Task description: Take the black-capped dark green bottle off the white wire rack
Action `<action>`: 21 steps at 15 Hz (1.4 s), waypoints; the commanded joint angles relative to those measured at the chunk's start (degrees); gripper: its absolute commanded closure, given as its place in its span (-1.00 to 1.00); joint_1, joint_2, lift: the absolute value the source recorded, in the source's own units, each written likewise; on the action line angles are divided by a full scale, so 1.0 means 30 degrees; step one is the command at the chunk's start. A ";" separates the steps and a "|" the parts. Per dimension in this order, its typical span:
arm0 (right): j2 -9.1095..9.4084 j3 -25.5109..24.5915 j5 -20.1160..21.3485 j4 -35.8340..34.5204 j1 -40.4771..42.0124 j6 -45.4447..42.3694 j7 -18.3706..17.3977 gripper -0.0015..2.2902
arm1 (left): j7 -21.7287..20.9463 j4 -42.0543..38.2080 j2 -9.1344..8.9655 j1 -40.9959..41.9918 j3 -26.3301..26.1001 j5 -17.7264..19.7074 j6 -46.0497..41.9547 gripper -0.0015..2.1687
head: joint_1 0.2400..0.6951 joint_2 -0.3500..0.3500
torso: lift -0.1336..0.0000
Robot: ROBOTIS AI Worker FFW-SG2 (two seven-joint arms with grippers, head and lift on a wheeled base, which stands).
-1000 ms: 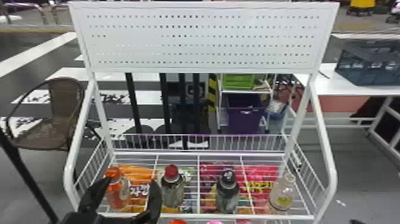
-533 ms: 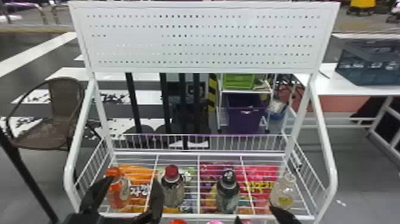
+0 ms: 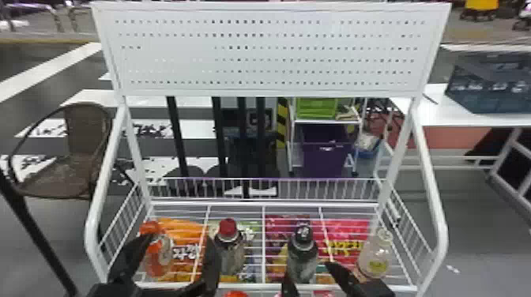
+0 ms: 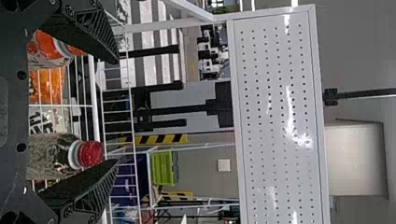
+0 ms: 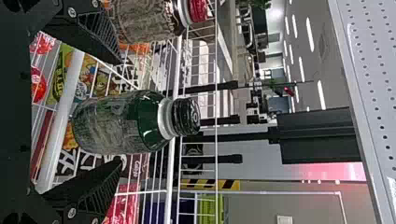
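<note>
The black-capped bottle (image 3: 303, 256) is flanked by the red-capped bottle (image 3: 229, 252) on its left and the clear bottle (image 3: 373, 256) (yellow-marked) on its right; near it, the right gripper (image 3: 309, 269) is held spread.

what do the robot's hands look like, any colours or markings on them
The left hand and right hand look alike: black, each with two wedge-shaped fingers that narrow to the tip and carry fine ribbing. Round, pale metallic screws dot the finger bases. The left hand's dark body has small round holes.
</note>
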 commanded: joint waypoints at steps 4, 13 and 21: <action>0.0337 0.0002 -0.0055 0.2189 -0.1997 -0.0004 0.0002 -0.88 | -0.0008 0.0251 0.0010 -0.0359 -0.0015 0.0047 0.0151 -0.87 | 0.14 0.00 | 1.00; 0.0337 0.0647 -0.0172 0.3537 -0.3609 0.0699 0.0529 0.55 | -0.0008 0.0456 -0.0049 -0.0710 0.0044 0.0135 0.0268 -0.87 | 0.14 0.00 | 1.00; -0.0559 0.0090 -0.0172 -0.0975 -0.1177 0.1636 -0.1170 0.55 | -0.0008 0.0397 0.0039 -0.0593 -0.0103 0.0135 0.0561 -0.87 | 0.14 0.00 | 1.00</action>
